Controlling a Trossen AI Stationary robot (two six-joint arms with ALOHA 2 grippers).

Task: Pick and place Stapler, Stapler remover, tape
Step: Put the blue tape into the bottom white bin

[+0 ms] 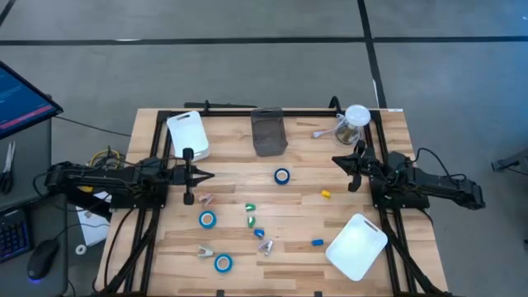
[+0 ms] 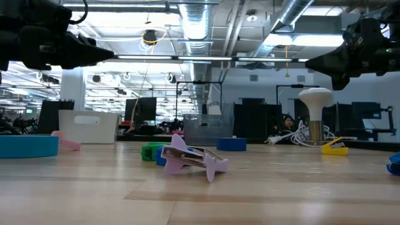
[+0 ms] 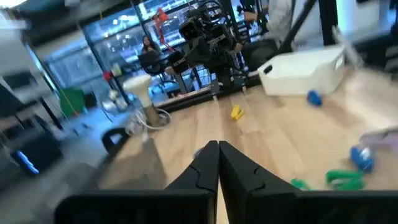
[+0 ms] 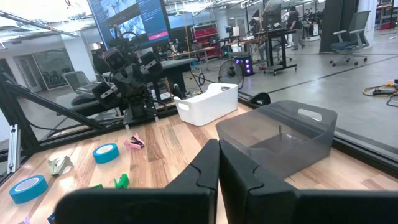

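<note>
From above: sitting apart on the pale wooden slatted table (image 1: pixel 247 247), three blue ring-shaped tape rolls with white cores — one near centre (image 1: pixel 282 176), one at eight o'clock (image 1: pixel 207 219), one at seven o'clock near the front edge (image 1: pixel 223 263). Hovering at nine o'clock, the left gripper (image 1: pixel 208 176), fingers pressed together, gripping nothing. Hovering at three o'clock, the right gripper (image 1: pixel 337 159), likewise closed and empty. Resting at twelve o'clock, a grey translucent plastic bin (image 1: pixel 268 130).

At table level: lying in the foreground, a pink plastic staple remover (image 2: pixel 194 160); showing at nine o'clock, one blue roll (image 2: pixel 28 145).

From the left wrist: meeting tip to tip, the dark fingers (image 3: pixel 202 169).

From the right wrist: lying beyond the closed fingers (image 4: pixel 205 165), two blue rolls (image 4: pixel 106 152) (image 4: pixel 28 187).
</note>
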